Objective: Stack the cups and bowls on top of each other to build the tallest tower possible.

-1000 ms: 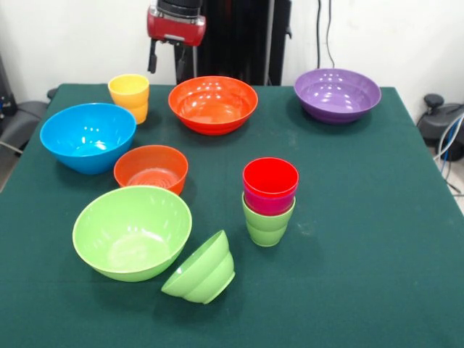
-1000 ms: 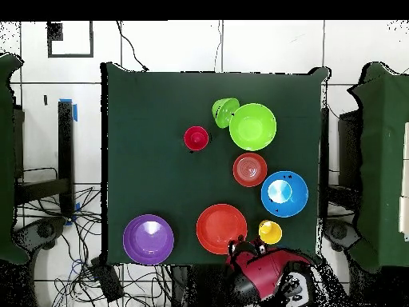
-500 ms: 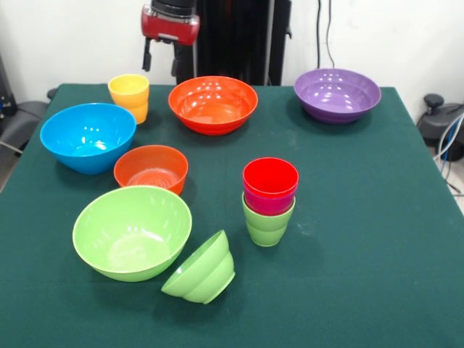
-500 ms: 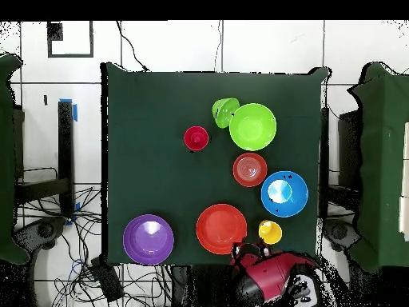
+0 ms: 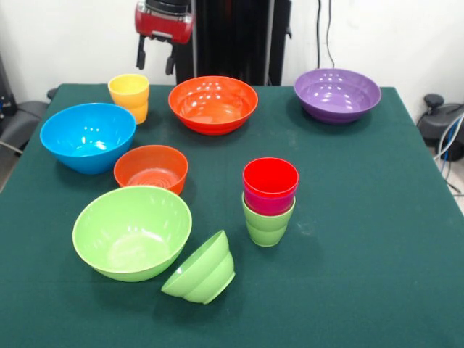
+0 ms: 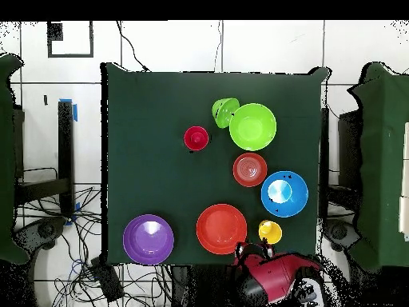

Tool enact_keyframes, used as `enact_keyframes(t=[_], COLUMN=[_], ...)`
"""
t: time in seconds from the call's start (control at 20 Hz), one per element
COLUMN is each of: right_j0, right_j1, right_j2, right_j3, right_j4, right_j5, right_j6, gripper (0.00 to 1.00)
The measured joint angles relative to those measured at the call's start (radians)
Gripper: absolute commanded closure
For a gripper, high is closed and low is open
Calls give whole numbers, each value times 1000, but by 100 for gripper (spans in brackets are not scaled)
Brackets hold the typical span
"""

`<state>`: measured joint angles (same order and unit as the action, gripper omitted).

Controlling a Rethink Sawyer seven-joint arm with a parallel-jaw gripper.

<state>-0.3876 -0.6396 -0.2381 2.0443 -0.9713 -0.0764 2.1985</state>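
we see a short tower (image 5: 269, 201) mid-desk: a red cup nested in a pink one inside a light green one, upright. the yellow cup (image 5: 130, 97) stands alone near a corner of the desk, beside the blue bowl (image 5: 88, 136) and large orange bowl (image 5: 213, 104). the purple bowl (image 5: 337, 94) sits by another corner. the small orange-red bowl (image 5: 151, 168) touches the large green bowl (image 5: 132, 232); the small green bowl (image 5: 201, 270) lies tipped against it.
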Motion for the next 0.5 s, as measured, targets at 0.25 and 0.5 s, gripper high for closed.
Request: enact_keyframes(t=[0.25, 0.5], right_j0=[-5, -10], right_j1=[-13, -17], right_j2=[6, 12], right_j3=[0, 0], right_j4=[0, 0], right_j5=[0, 0], right_j6=[0, 0], gripper=[0, 0])
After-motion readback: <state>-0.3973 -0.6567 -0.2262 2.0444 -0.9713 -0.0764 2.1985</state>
